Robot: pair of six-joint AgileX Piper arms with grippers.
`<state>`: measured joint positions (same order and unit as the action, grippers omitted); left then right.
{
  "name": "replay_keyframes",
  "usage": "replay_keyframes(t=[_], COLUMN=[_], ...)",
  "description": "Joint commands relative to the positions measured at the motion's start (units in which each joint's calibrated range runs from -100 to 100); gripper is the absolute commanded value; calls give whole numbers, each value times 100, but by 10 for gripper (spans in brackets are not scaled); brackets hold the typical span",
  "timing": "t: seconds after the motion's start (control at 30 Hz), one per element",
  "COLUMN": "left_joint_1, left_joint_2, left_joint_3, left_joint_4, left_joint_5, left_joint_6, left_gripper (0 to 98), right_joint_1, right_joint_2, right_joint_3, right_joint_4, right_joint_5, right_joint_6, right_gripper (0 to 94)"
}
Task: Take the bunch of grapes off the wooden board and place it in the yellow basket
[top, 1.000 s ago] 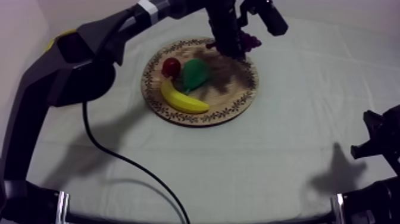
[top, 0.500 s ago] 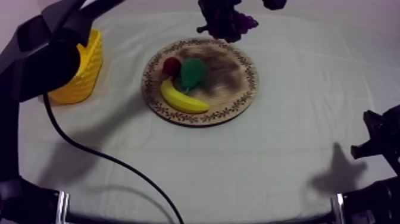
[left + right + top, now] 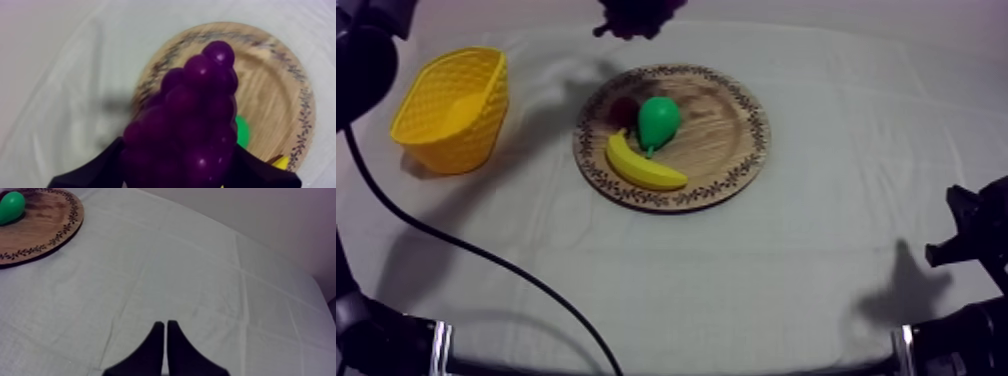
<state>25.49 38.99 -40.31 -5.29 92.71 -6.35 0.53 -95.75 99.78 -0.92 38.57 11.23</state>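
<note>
Leftward went the bunch of grapes, past the far rim of the wooden board, clamped in my left gripper. Carrying was in hand; the next move called for reaching over the yellow basket, then opening.

Matte black all over, without markings. Left gripper: broad, flat fingers, widening toward the rear. Right gripper: two smooth fingers, each narrowing to a blunt tip. Well left of the wooden board, a bulky, rounded arm housing. On the near side of the board, at both corners, black bases ringed by a pale silver band.
</note>
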Motion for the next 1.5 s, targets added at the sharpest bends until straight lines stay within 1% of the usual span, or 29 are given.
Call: replay_keyframes(t=[0.0,0.33,0.6,0.8,1.03,1.27,1.47], left_joint_1=[-256,-1207,-1985,-2435,-2644,-2615,-2616], left_joint_2=[-309,-1271,-1825,-2178,-2366,-2195,-1921], left_joint_3=[476,1613,2242,2627,2794,3034,3358], left_joint_4=[4,23,22,-24,-36,0,94], left_joint_5=[3,1,14,21,102,82,-66], left_joint_6=[105,386,426,418,374,409,439], left_gripper=[484,488,495,493,495,509,521], right_joint_1=[1,1,1,1,1,1,1], right_joint_2=[0,0,0,0,0,0,0], right_joint_3=[0,0,0,0,0,0,0], right_joint_4=[1,1,1,1,1,1,1], right_joint_5=[-2,-2,-2,-2,-2,-2,-2], right_joint_6=[-3,-3,-3,-3,-3,-3,-3], right_gripper=[3,3,3,3,3,3,3])
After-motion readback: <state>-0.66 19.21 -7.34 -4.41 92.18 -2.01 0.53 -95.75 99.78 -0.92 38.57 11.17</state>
